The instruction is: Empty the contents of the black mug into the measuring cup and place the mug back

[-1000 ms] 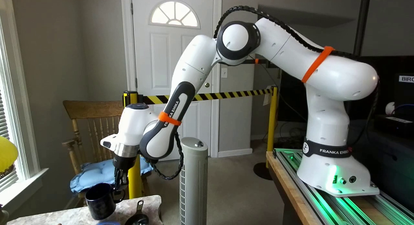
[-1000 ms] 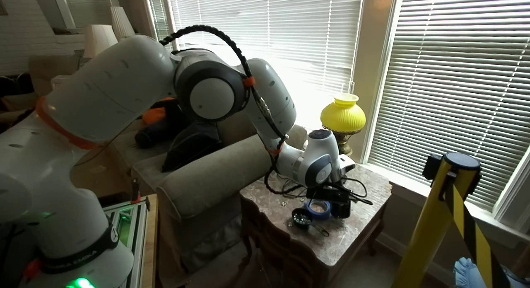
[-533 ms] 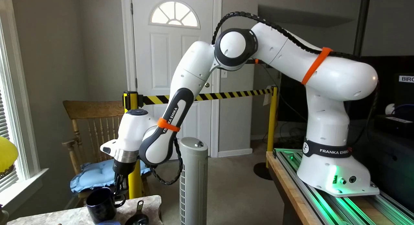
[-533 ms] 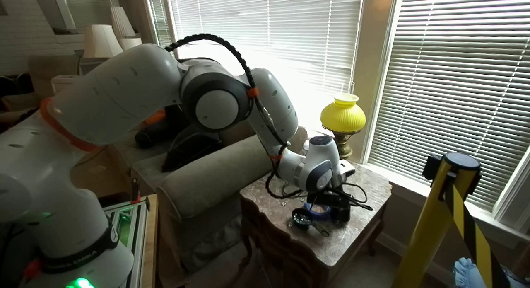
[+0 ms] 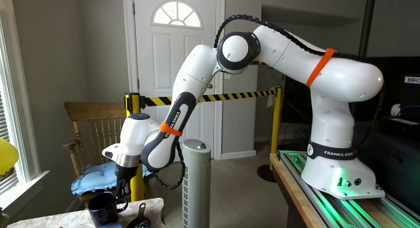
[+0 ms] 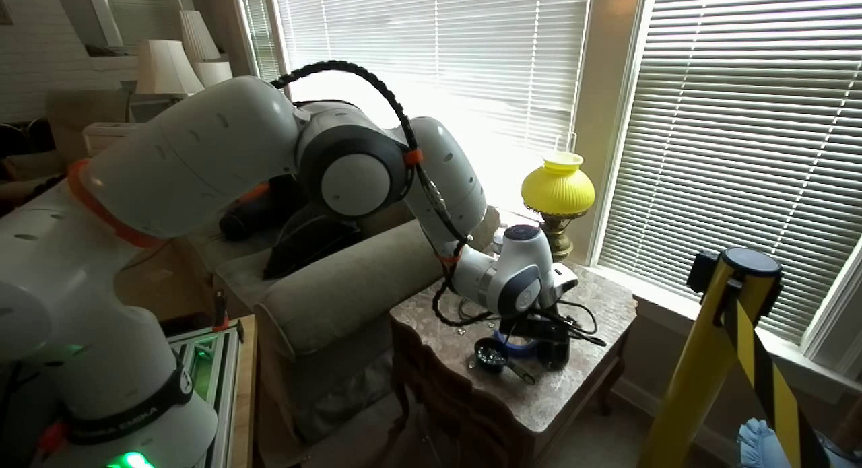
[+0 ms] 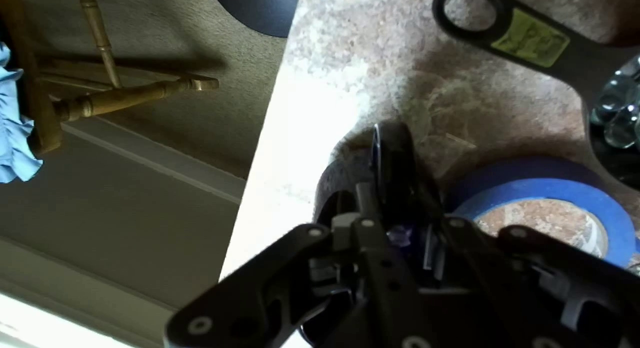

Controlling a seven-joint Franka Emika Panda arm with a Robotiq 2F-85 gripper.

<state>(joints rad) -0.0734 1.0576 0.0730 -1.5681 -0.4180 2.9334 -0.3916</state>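
The black mug (image 5: 103, 209) is at the table's edge, slightly tilted. Its handle (image 7: 395, 155) shows between the fingers in the wrist view. My gripper (image 5: 122, 196) is shut on the handle from above; it also shows in the wrist view (image 7: 397, 203). I cannot tell whether the mug's base touches the table, and its inside is too dark to read. In an exterior view the mug (image 6: 554, 353) is mostly hidden under the gripper. The black measuring cup (image 6: 490, 355) holds clear glass beads and stands beside the tape; its handle (image 7: 530, 37) shows in the wrist view.
A blue tape roll (image 7: 545, 188) lies between mug and measuring cup. The marble-topped table (image 6: 572, 380) also bears loose clear beads (image 6: 461, 330), cables and a yellow lamp (image 6: 557, 188). A yellow post (image 5: 137, 185), a chair (image 5: 95, 111) and a tower fan (image 5: 197, 182) stand near.
The arm and gripper have moved down, and the mug has come down with them toward the table. The measuring cup and tape have not moved.
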